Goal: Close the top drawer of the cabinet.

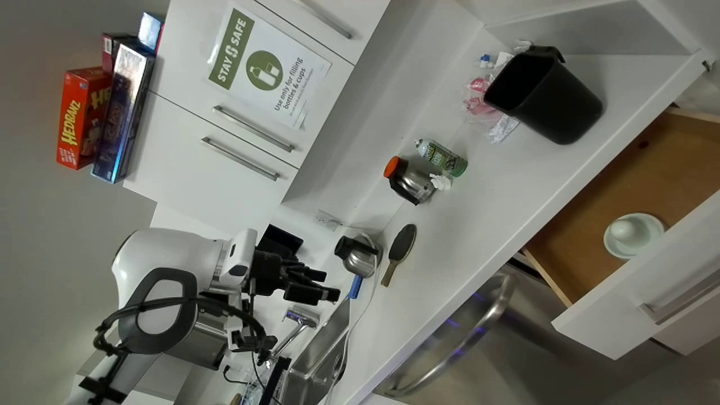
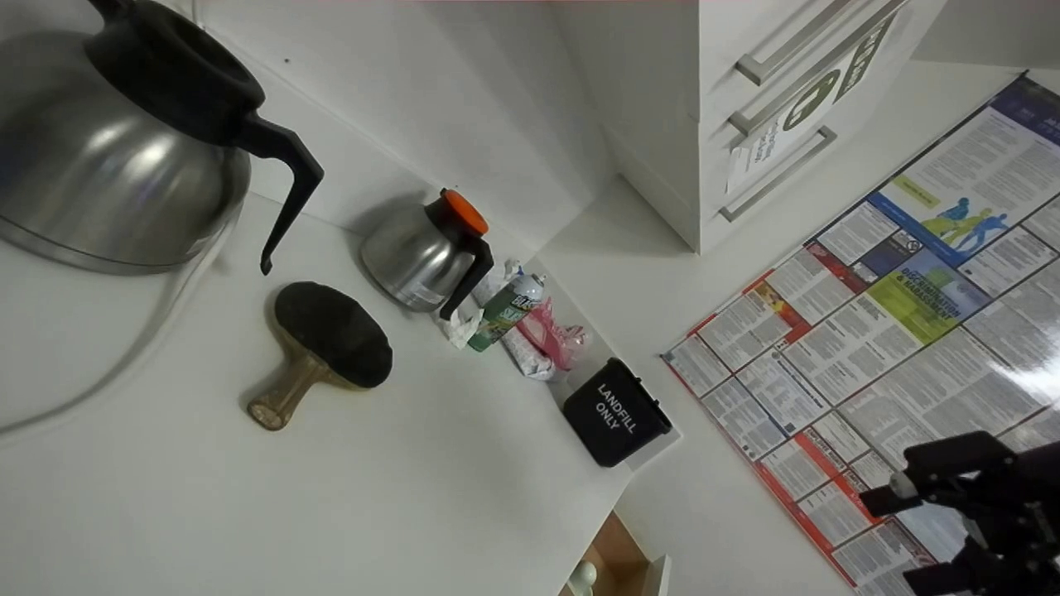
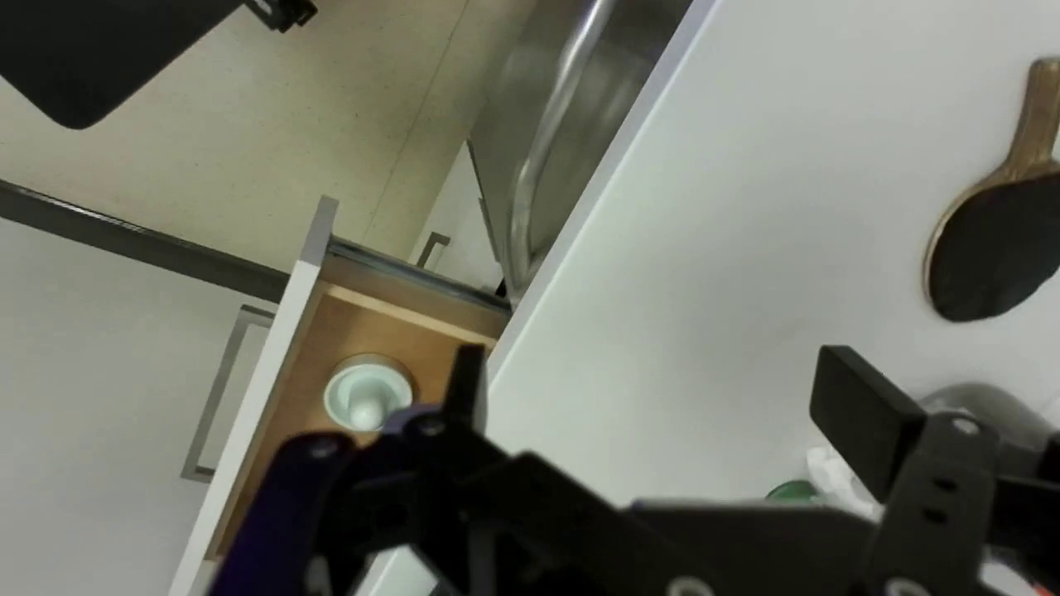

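Observation:
The top drawer (image 1: 596,326) of the white cabinet (image 1: 467,247) stands pulled out, its light brown inside showing. A pale green bowl (image 1: 651,241) with a rounded white object lies in it. In the wrist view the open drawer (image 3: 277,356) is at the left, its bar handle facing outward, beside the white worktop (image 3: 662,232). A corner of the drawer (image 2: 628,556) shows at the bottom of an exterior view. My gripper (image 1: 327,286) is open with nothing between its fingers, high and apart from the drawer. It also shows open in the wrist view (image 3: 650,381) and in an exterior view (image 2: 898,540).
On the worktop are a black bin (image 1: 568,101), a green spray can (image 1: 442,157), an orange-lidded pot (image 1: 415,183), a paddle (image 1: 400,247) and a steel pot (image 2: 124,165). A curved steel handle (image 1: 467,343) sticks out below. Upper cabinets (image 1: 225,157) hang above.

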`<state>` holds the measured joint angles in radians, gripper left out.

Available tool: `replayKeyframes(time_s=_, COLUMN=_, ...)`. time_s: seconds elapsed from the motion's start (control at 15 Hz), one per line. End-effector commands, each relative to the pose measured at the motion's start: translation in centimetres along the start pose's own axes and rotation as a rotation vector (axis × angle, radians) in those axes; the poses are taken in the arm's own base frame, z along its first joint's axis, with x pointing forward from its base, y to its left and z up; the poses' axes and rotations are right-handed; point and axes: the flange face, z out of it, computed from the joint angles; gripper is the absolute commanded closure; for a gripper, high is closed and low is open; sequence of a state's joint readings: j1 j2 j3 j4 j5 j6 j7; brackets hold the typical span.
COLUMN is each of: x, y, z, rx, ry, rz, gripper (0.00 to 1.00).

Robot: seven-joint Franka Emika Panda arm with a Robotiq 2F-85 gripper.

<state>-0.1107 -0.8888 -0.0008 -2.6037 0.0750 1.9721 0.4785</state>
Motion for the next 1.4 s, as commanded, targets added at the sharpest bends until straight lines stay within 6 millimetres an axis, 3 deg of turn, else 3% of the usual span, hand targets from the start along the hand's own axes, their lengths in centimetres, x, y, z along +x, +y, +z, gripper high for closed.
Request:
replayKeyframes(time_s=0.0, x=3.9, y=6.6, z=-0.4, rx=0.007, ry=0.048, rz=0.036, gripper=0.0)
replayKeyframes(time_s=0.2, x=6.5, y=11.8, z=0.4, rx=-0.007, ry=0.075, rz=0.046, gripper=0.0)
replayKeyframes(time_s=0.33, x=7.1, y=13.6, z=1.3, rx=-0.044, ry=0.057, rz=0.071, gripper=0.0)
replayKeyframes(time_s=0.4, x=6.2, y=12.7, z=0.3, rx=-0.005, ry=0.063, rz=0.066, gripper=0.0)
replayKeyframes(time_s=0.8, x=6.3, y=12.7, z=0.6, rx=-0.013, ry=0.058, rz=0.068, gripper=0.0)
replayKeyframes(time_s=0.87, x=7.3, y=13.4, z=0.7, rx=0.013, ry=0.049, rz=0.097, gripper=0.0)
replayKeyframes(time_s=1.13, x=11.2, y=19.6, z=3.3, rx=0.079, ry=0.076, rz=0.26, gripper=0.0)
replayKeyframes(time_s=1.33, x=13.3, y=25.3, z=6.8, rx=0.12, ry=0.081, rz=0.365, gripper=0.0)
